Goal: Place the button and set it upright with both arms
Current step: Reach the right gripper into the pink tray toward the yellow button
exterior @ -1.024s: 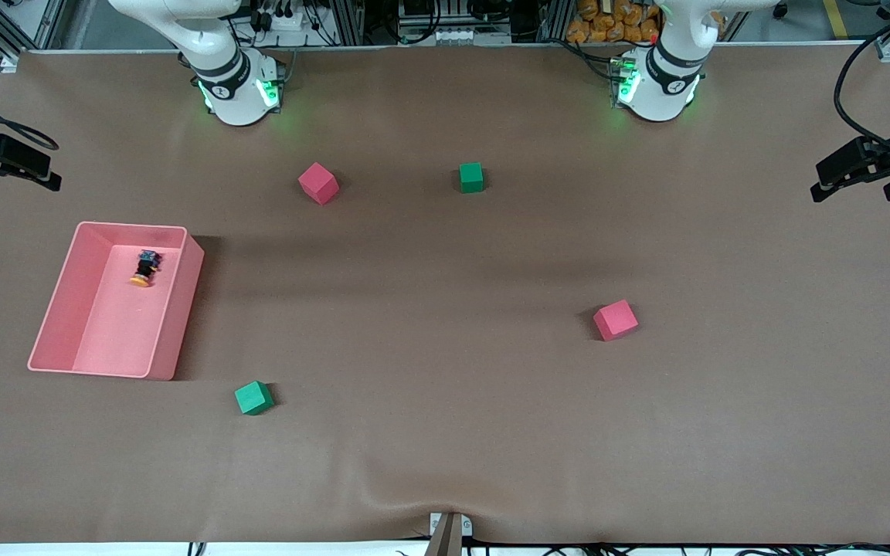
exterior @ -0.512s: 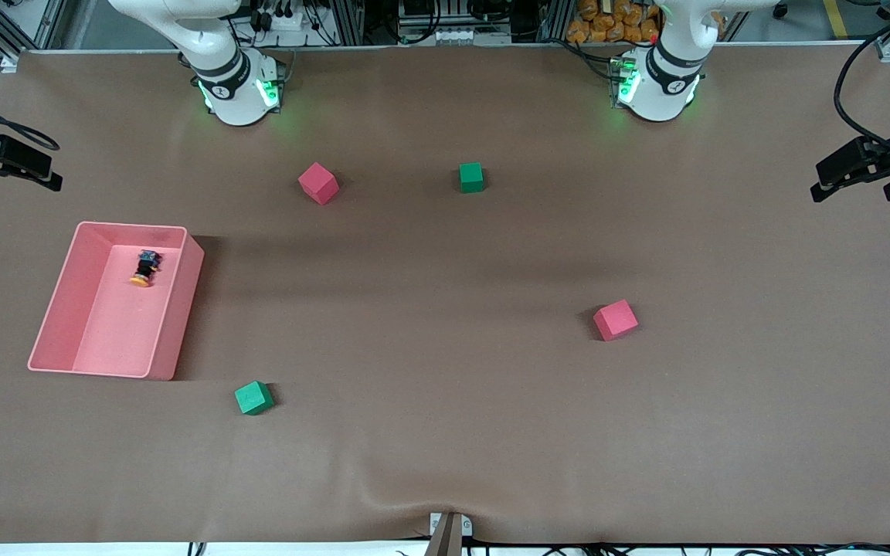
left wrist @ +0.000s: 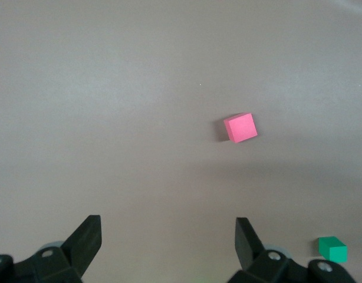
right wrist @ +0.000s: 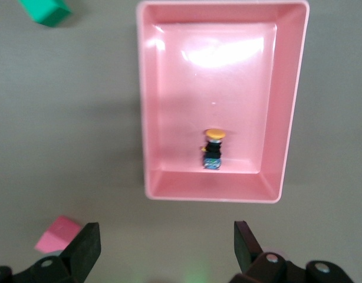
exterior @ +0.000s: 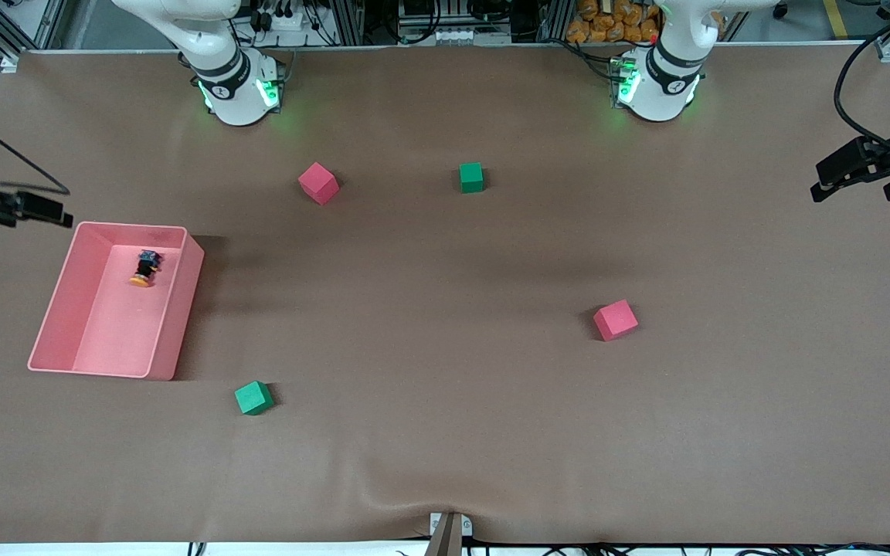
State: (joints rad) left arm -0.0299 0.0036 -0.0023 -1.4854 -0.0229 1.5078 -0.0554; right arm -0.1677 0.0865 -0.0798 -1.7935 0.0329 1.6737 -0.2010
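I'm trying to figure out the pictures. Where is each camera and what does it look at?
Front view: high across the table, facing both arm bases; shows the pink bin.
Left wrist view: looks down past the open left gripper at a pink cube.
Right wrist view: looks down past the open right gripper at the button in the bin.
Shared: the bin and button.

the button [exterior: 143, 268] is tiny, with an orange cap and black body. it lies on its side in the pink tray [exterior: 66, 309].
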